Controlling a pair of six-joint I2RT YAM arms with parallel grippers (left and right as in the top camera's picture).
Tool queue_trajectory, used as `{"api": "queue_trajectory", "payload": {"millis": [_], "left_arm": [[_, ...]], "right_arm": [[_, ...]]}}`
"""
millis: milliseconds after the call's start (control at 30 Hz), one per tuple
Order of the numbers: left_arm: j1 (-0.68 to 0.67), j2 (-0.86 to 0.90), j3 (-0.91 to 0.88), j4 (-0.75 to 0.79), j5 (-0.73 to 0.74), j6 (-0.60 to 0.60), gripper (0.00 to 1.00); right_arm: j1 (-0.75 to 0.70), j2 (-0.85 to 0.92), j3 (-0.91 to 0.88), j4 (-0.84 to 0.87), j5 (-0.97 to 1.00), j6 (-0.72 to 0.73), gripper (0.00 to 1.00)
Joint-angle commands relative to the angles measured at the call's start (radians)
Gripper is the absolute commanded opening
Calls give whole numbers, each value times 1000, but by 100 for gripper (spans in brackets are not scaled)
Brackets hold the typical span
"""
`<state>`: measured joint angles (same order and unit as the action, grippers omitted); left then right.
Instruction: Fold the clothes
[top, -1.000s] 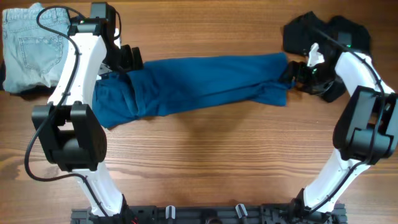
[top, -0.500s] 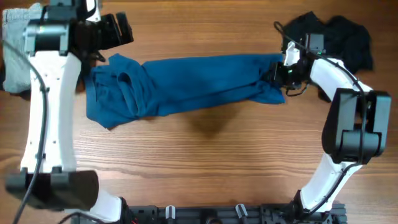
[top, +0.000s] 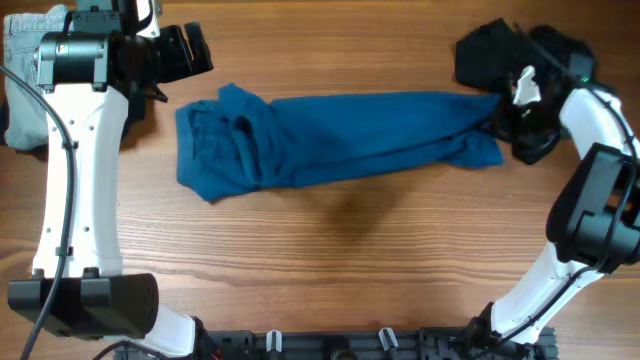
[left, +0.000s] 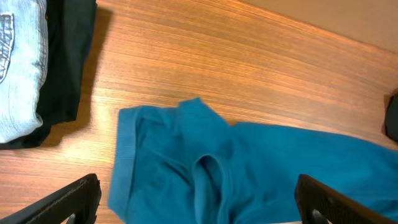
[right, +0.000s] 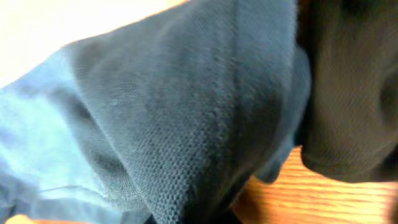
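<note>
Near strip of the bench (top: 340, 270): bare wood, nothing on it.

Mid-bench: blue garment (top: 340, 135) lies as a long rumpled band, with its long axis running left to right and the left end sitting slightly nearer than the right. The left end is bunched, with a banded edge and a looped opening showing. I cannot tell whether that is neck or sleeve.

Right end: right gripper (top: 503, 122) is pressed together, pinching the garment's tip; knit fabric fills the wrist view. Judged purpose: holding that end so the band can be drawn out straight or carried over for a fold.

Far left: left gripper (top: 188, 50) is spread wide and holds nothing. It hangs just beyond the bunched end — likely placed to drop onto it.

Farther off: folded jeans (left: 18, 68) far left, and a black cloth heap (top: 500, 55) far right, just behind the pinched end.
</note>
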<state>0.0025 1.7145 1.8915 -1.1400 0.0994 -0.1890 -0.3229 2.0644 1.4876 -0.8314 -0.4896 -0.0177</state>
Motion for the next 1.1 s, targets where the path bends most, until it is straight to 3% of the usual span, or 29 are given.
{"api": "queue_trajectory", "payload": {"millis": [0,167,567,600,633,667,700,833,1067], "left_arm": [[7,0,7,0,-6,-2,100],[7,0,7,0,-6,-2,100],[7,0,7,0,-6,-2,100],[7,0,7,0,-6,-2,100],[7,0,7,0,-6,-2,100],[7,0,7,0,-6,-2,100],[7,0,7,0,-6,-2,100],[7,2,7,0,-6,-2,100],[7,43,7,-1,-6,-2,100]], "right_arm": [[26,13,105,-71,-77,-91,4],[133,12,171,-152,-88,-99,4],[533,11,171,-109,25,-8,4],[552,11,171,-95,46,9,8],[580,11,171,-76,71,29,52],[594,11,171,-68,74,29,77],[610,11,171,-57,71,38,86],[638,11,171,-51,0,39,89],[644,-3,171,-55,-28,18,81]]}}
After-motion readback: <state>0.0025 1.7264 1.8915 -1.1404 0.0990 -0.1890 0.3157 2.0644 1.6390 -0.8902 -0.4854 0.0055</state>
